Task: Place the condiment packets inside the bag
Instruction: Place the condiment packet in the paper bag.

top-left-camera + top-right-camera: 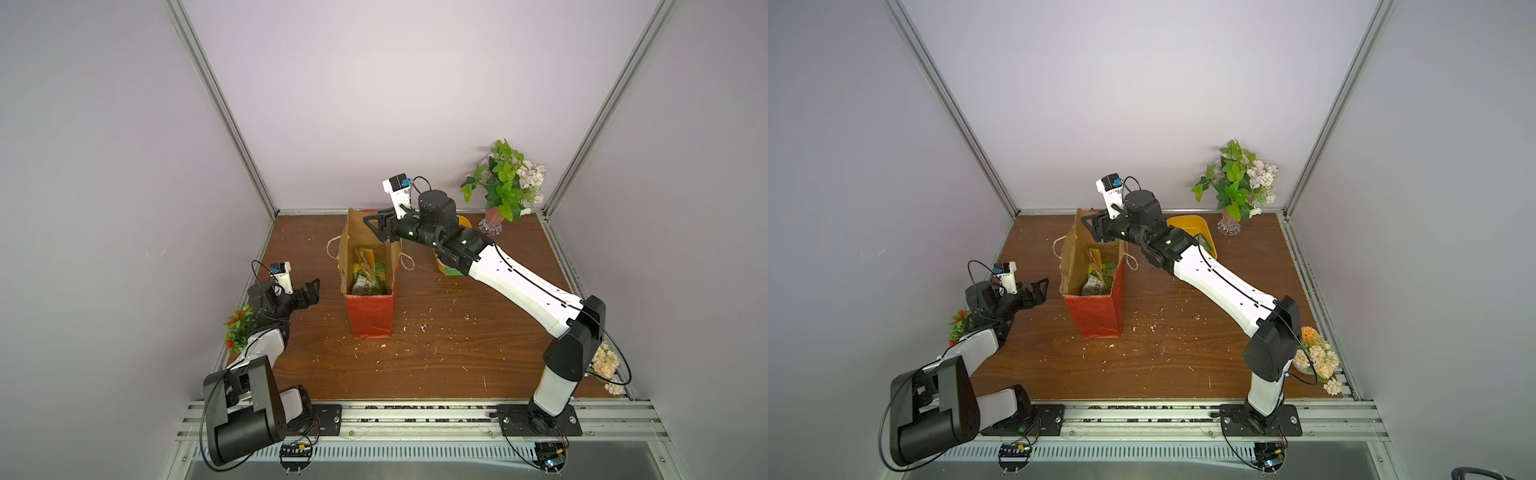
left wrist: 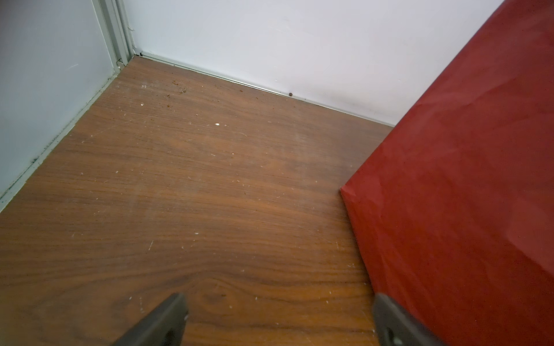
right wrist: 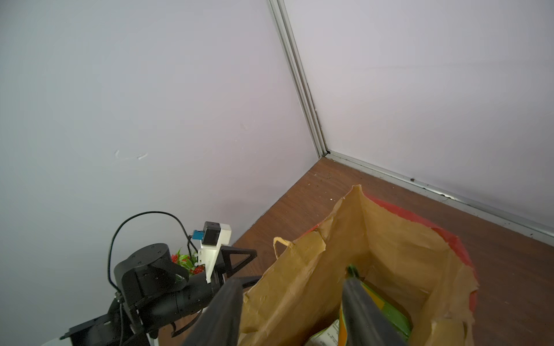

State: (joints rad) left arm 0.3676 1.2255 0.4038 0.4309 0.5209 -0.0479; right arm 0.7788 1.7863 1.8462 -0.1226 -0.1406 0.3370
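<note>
The condiment packets (image 1: pixel 367 275) lie heaped at the bottom of the bag (image 1: pixel 370 318). They are green foil printed with food pictures, one yellow-orange among them, leaning on each other in both top views. They look light, thin and crinkly, slick-skinned and limp rather than stiff. A pinch on a sealed edge or corner should hold one better than a squeeze across its middle, and none seems fragile.

The bag stands upright near the middle of the bench (image 1: pixel 436 361), red outside and brown kraft within. Its rim is creased and torn, and its cord handles droop to either side. Being paper and lightly loaded, it would likely tip under a sideways knock.

Over its far rim hangs the right gripper (image 3: pixel 293 314), jaws parted with nothing bridging them. In the right wrist view one finger sits inside the mouth above the packets, and the other appears to be outside the bag's wall. A speck of green shows at the inner fingertip; whether it is a packet clinging there cannot be told.

Beneath the right forearm sits a yellow tub (image 1: pixel 1187 224). A green patch (image 1: pixel 452 272) at its near edge is probably a packet yet to be moved. The left gripper (image 1: pixel 312 290) waits near the bag's side, jaws spread wide and empty.
</note>
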